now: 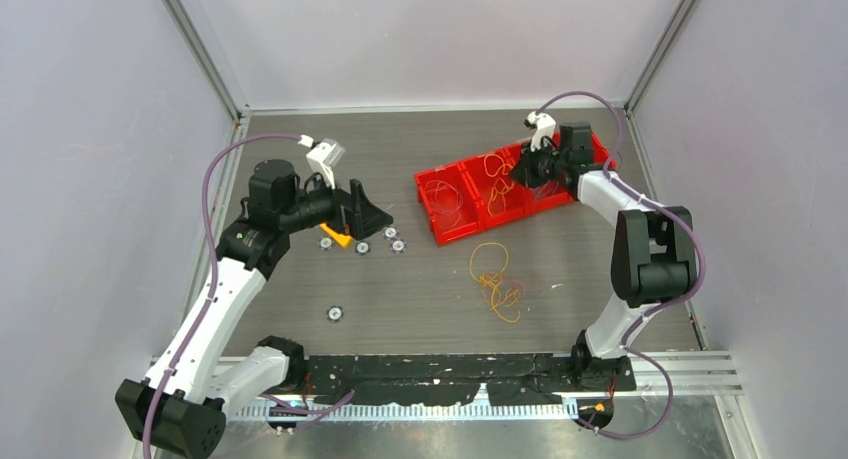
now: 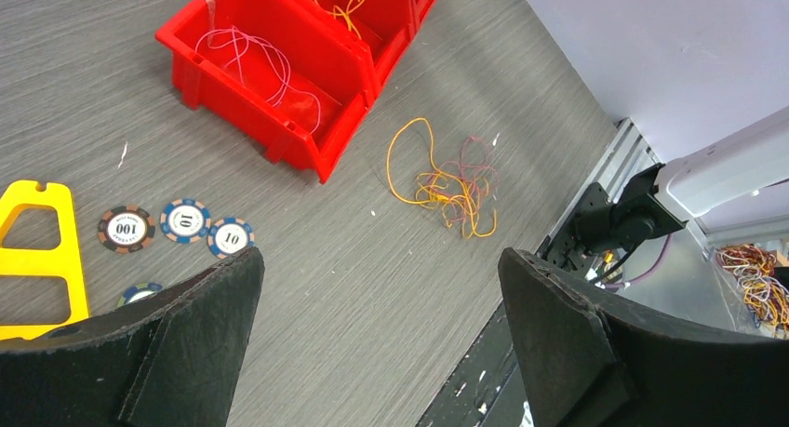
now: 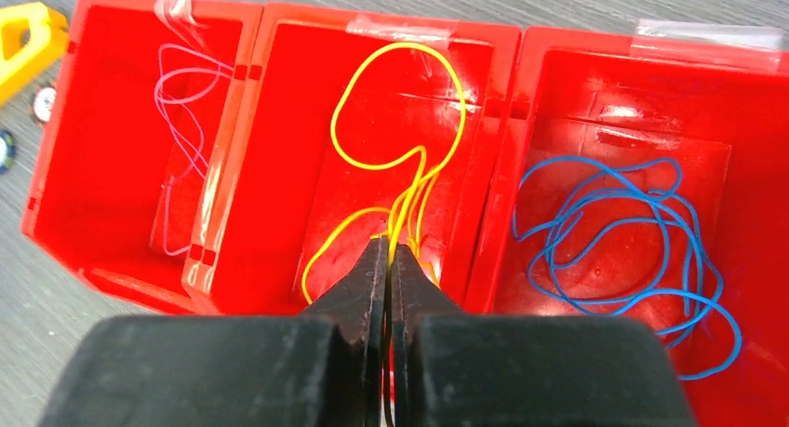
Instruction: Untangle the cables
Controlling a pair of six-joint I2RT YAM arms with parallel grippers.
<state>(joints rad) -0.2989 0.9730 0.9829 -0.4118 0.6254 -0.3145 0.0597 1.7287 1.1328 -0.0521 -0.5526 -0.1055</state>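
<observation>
While the right gripper (image 3: 387, 257) pinches a yellow wire (image 3: 407, 204) just over the middle box (image 3: 391, 101), the tangled pile (image 2: 454, 190) lies on the table (image 2: 326, 287) well in front of it. The left gripper (image 2: 381, 255), fingers (image 2: 558, 334) apart, points toward the pile.

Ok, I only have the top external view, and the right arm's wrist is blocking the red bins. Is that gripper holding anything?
Observer: Yes. The right wrist view shows the right gripper shut on a yellow cable, down inside the middle red bin.
Operator: And the end bin under the wrist, I can't see into it at all. Anything in there?
Observer: The right-hand red bin holds only a blue cable. It lies in loose loops on the floor of the bin, and a bin wall separates it from the yellow one.
</observation>
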